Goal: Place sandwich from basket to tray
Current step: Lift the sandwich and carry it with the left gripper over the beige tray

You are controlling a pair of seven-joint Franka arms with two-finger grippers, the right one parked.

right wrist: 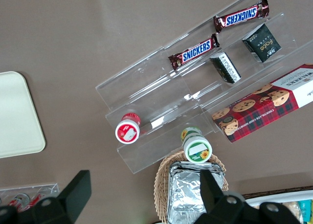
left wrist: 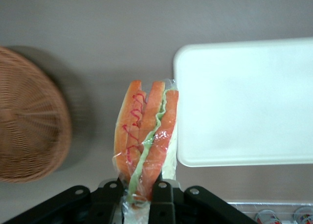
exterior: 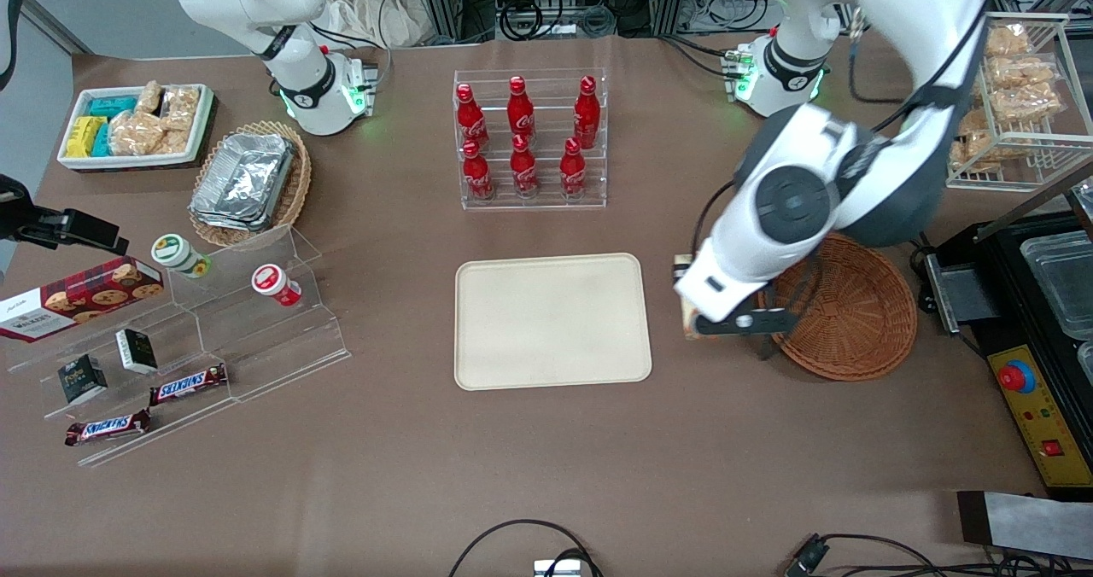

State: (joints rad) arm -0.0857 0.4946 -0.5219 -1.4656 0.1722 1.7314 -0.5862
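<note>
Cables trail nearest the camera; farther back the end effector [exterior: 693, 317] grips the sandwich [left wrist: 145, 136] between basket [exterior: 845, 308] and tray [exterior: 551, 319] — released early, it lands on the tabletop [exterior: 546, 466].

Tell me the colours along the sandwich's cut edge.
Orange strips with green between and red squiggles, clearest in the left wrist view, where the gripper holds the sandwich.
</note>
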